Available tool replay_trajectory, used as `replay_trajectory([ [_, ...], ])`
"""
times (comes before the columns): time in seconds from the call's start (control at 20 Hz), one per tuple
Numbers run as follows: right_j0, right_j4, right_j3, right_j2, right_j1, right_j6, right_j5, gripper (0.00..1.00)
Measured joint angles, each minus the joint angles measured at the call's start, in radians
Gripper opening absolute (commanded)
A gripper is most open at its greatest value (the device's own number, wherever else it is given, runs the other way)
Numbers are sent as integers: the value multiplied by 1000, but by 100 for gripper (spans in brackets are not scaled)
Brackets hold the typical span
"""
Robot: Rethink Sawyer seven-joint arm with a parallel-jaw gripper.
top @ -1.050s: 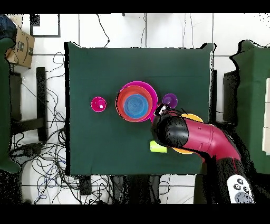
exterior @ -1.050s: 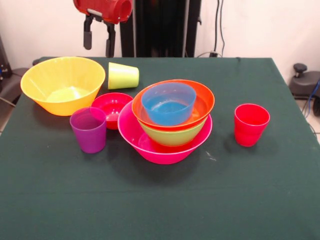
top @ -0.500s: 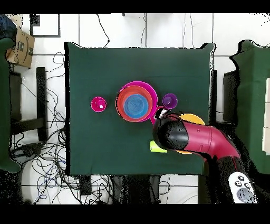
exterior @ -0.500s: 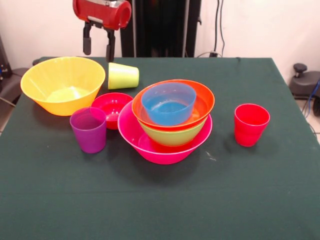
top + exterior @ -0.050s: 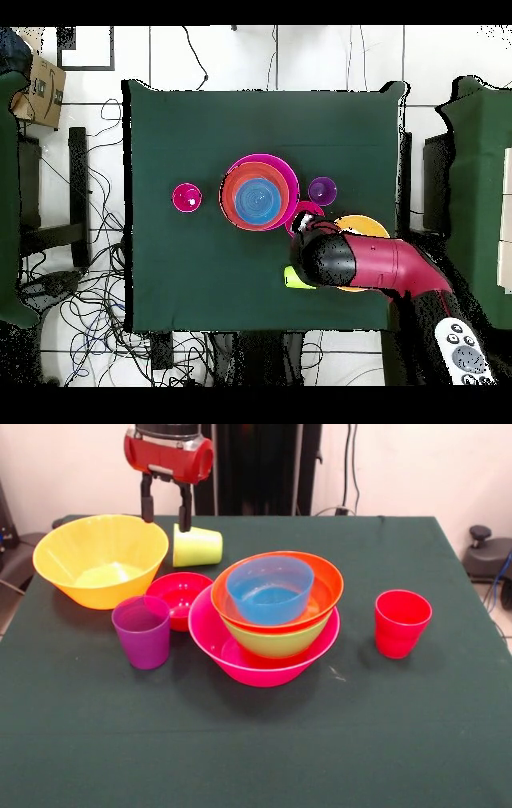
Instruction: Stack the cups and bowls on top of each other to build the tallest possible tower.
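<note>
The tower [image 5: 272, 616] is a wide pink bowl [image 5: 256, 656] holding a green bowl [image 5: 276, 642], an orange-red bowl [image 5: 324, 584] and a blue bowl [image 5: 270, 589]; from overhead it reads as nested rings [image 5: 260, 192]. A lime green cup [image 5: 198, 546] lies on its side at the back, just left of centre. My gripper [image 5: 166, 514] hangs open above the small red bowl, fingers pointing down. The large yellow-orange bowl [image 5: 100, 558], the small red bowl [image 5: 178, 597] and the purple cup [image 5: 142, 631] stand at the left. The red cup [image 5: 402, 623] stands alone at the right.
Dark green cloth covers the table [image 5: 264, 744]. The red arm [image 5: 385, 268] hides most of the yellow-orange bowl [image 5: 362, 224] and the lime cup [image 5: 293, 280] from overhead. Cables lie on the floor round the table.
The gripper has moved down and slightly right, staying above the small red bowl. Nothing on the table has moved.
</note>
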Motion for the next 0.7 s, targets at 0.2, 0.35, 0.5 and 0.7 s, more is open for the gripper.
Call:
replay_trajectory([
  [0.2, -22, -40, 6, 34, 15, 0, 0, 100],
  [0.35, -40, -72, 13, 56, 26, 0, 0, 100],
  [0.5, -64, -109, 20, 81, 36, 0, 0, 100],
  [0.7, -104, -165, 23, 107, 61, 0, 0, 100],
])
